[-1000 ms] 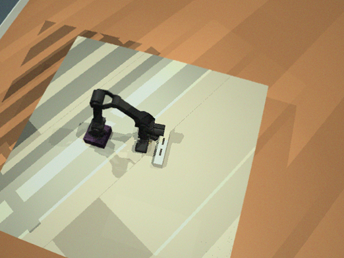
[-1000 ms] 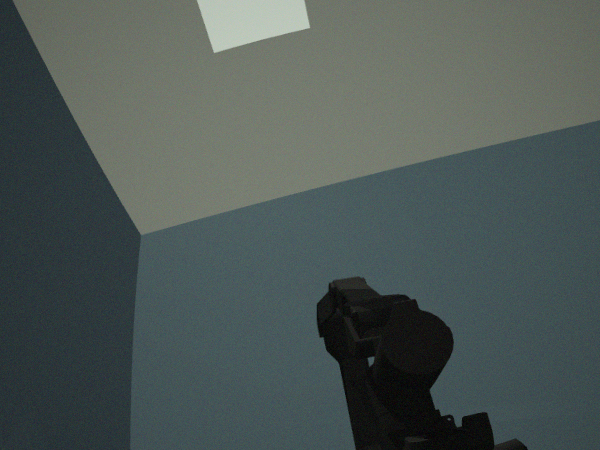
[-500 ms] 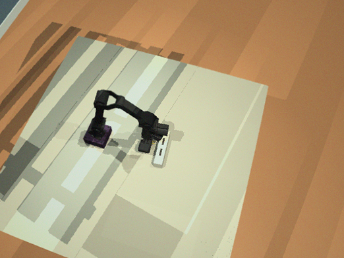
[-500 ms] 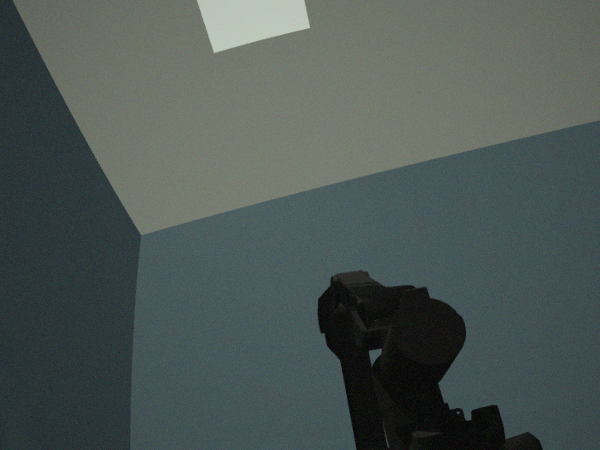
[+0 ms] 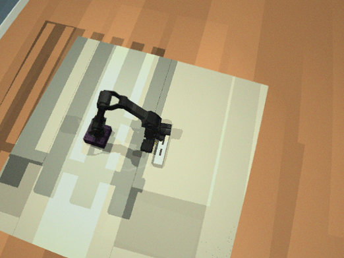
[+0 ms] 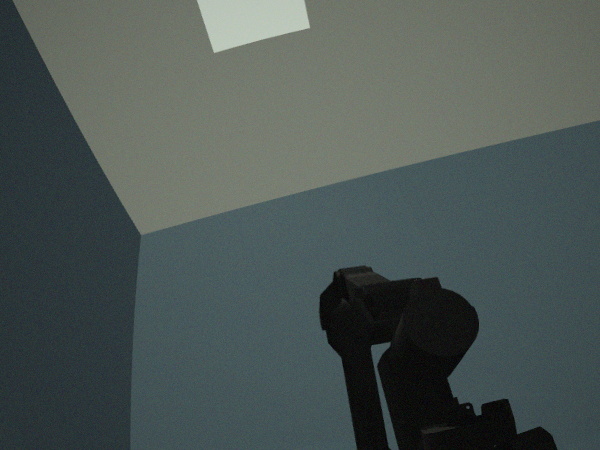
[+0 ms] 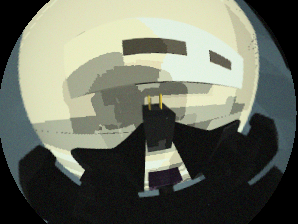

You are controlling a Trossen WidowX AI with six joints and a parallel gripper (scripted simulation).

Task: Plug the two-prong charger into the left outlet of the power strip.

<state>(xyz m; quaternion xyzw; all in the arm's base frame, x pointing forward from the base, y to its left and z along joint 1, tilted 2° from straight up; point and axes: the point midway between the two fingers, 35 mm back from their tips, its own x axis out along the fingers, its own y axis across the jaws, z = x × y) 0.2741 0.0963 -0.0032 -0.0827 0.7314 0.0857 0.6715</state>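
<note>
The white power strip (image 5: 157,161) (image 7: 205,71) lies on the pale mat, with two dark outlet recesses, one at its middle (image 5: 161,151) and one nearer the arm. In the wrist view they show as a wide recess (image 7: 154,47) and a smaller one to its right. My gripper (image 7: 154,124) is shut on the black charger (image 7: 158,119), which sits between the fingertips. Its two gold prongs (image 7: 155,102) point away from the gripper and appear below the strip's near edge, outside both recesses. In the top view the gripper is beside the strip and partly hides it. The charger's height is unclear.
The arm's purple base (image 5: 98,141) stands on the pale mat (image 5: 217,114), left of the strip. Striped shadows cross the mat and the wooden floor (image 5: 297,65). The exterior view shows only the dark arm (image 6: 440,325), walls and ceiling.
</note>
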